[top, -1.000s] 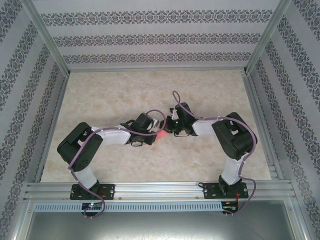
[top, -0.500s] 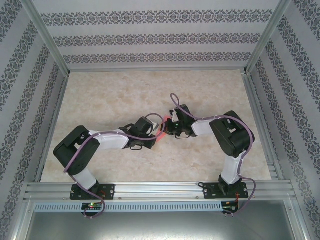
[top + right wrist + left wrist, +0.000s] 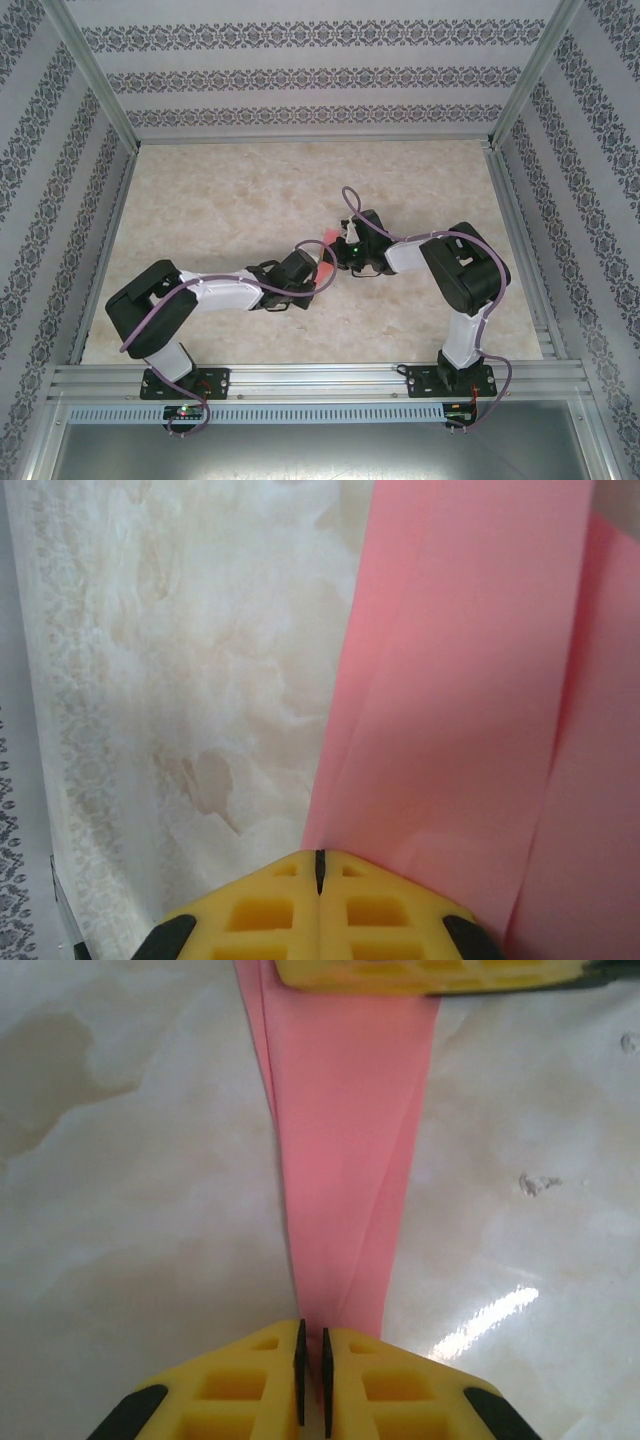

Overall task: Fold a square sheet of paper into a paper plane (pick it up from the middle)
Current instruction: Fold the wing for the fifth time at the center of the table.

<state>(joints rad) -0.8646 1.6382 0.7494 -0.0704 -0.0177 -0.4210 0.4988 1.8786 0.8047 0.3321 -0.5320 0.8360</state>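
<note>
paper: slim pink-red folded paper plane (image 3: 345,1140), strung between both grippers over roughly the middle of the beige marble-look table (image 3: 220,200)
left gripper (image 3: 312,1348): yellow fingers nearly shut at the narrow tip
right gripper (image 3: 320,865): clamped down, holding the wide end
touching the table?: honestly can't tell

We see the paper plane (image 3: 345,1160) as thin matt pink paper w/ crisp creases; worktop (image 3: 130,1210) smooth, glossy, marble-look; left gripper (image 3: 312,1345) jaws matt yellow plastic; frame rails (image 3: 320,378) brushed metal.
</note>
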